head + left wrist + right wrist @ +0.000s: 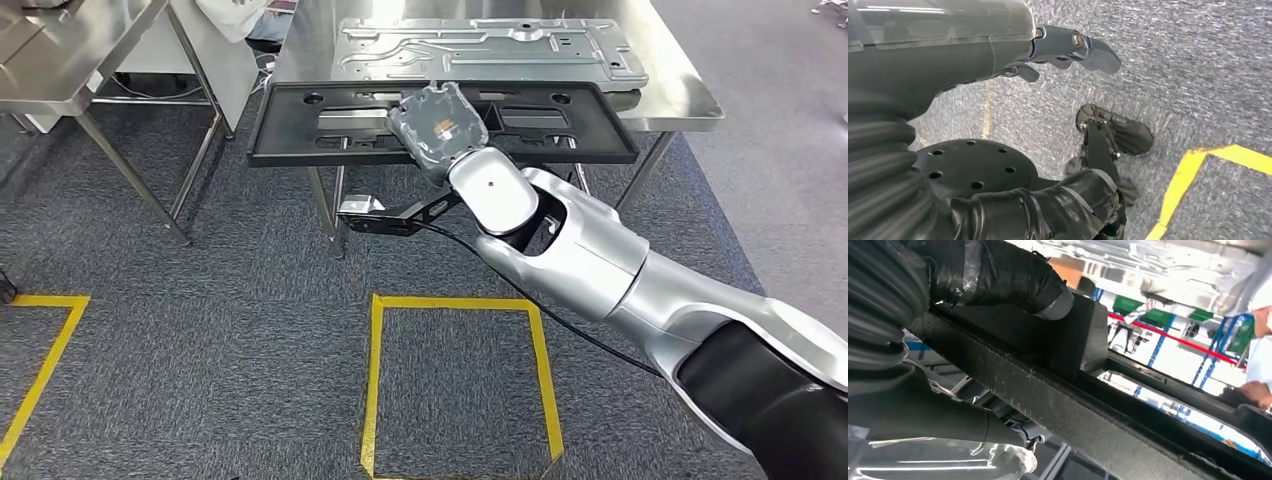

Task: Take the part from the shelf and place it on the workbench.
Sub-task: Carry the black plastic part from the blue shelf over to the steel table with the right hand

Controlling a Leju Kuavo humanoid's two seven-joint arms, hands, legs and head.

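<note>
The right hand [437,127] reaches forward from the silver arm and grips the near edge of the part [300,125], a long flat black frame with cut-out slots. In the head view the hand's grey cover hides its fingers and the middle of the frame's near rail, so the grip itself reads better from the right wrist view, where a dark finger [1013,275] lies over the frame's rough black edge [1058,415] and the thumb sits on the other side of it. The part lies level at the front of the workbench [690,95], its near rail overhanging the bench edge; whether its far rail rests on the steel top or hangs just above it cannot be told. Behind it, on the bench, lies a stamped metal panel [480,48], its far edge just inside the picture. A second steel table [60,70] stands at the left, only partly in frame. The left hand [1068,47] hangs over grey carpet beside yellow tape [1188,180]; its fingers are loosely apart and hold nothing, though most of the hand is hidden by its own cover.
</note>
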